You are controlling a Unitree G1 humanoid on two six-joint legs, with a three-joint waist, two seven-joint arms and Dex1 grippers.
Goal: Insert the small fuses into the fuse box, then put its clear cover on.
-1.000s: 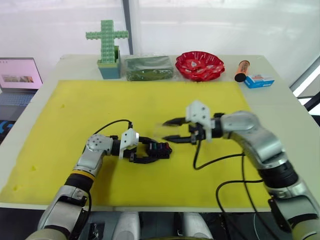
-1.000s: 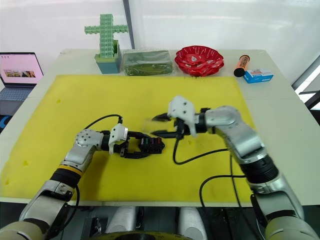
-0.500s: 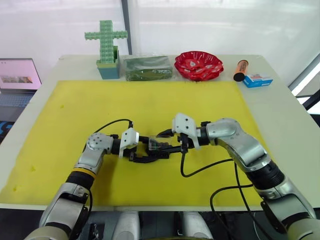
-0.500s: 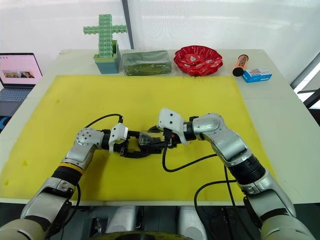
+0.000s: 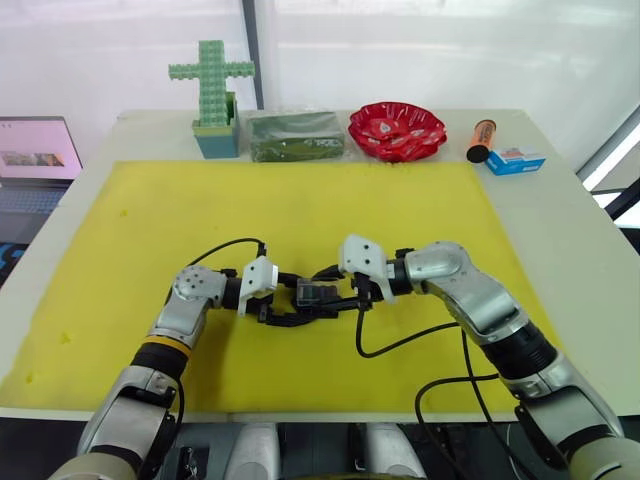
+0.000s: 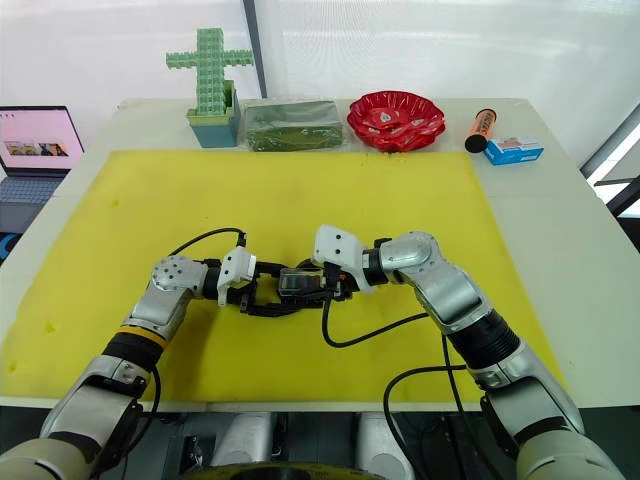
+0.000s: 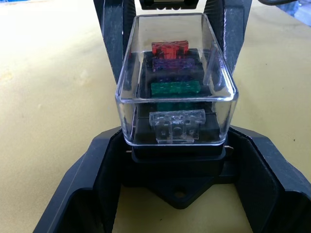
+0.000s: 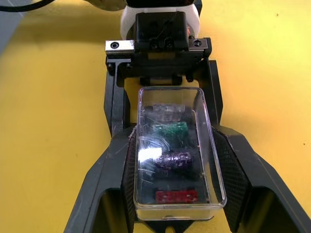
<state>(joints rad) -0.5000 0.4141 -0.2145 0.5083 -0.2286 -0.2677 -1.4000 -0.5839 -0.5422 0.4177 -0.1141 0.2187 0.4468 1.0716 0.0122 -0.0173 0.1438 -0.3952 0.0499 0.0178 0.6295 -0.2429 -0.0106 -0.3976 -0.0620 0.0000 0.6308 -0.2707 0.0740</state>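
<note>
Left eye view is showing a white table [image 5: 560, 215] carrying a yellow mat [image 5: 300, 225], with white translucent panels standing behind it. Along the table's far edge, a green block cross in a teal pot [image 5: 214, 95], a dark green box [image 5: 297, 135], a red bowl [image 5: 397, 130], an orange tube [image 5: 480, 140] and a small blue-and-white carton [image 5: 517, 161] are sitting in a row. A laptop [image 5: 35, 160] is glowing off the table's left side. Near the mat's middle, the left gripper [image 5: 300, 309] and right gripper [image 5: 337, 289] are meeting tip to tip around the fuse box [image 5: 318, 295].

Right eye view is giving the same layout, the two arms converging on the mat's front half, with black cables looping over the yellow surface.

Left wrist view is looking along the left gripper's fingers [image 7: 82, 194], which are standing wide apart, holding the black fuse box [image 7: 177, 162] at its base. The clear cover [image 7: 176, 77] is sitting over the block, and the small fuses [image 7: 175, 88] are standing in a line under it: grey, green, purple, red. The right gripper's fingers are flanking the cover on both long sides.

Right wrist view is looking down on the cover, the right gripper's fingers [image 8: 228, 165] pressing against its two long walls, the fuse row showing through the plastic, and the left gripper facing it across the yellow mat.
</note>
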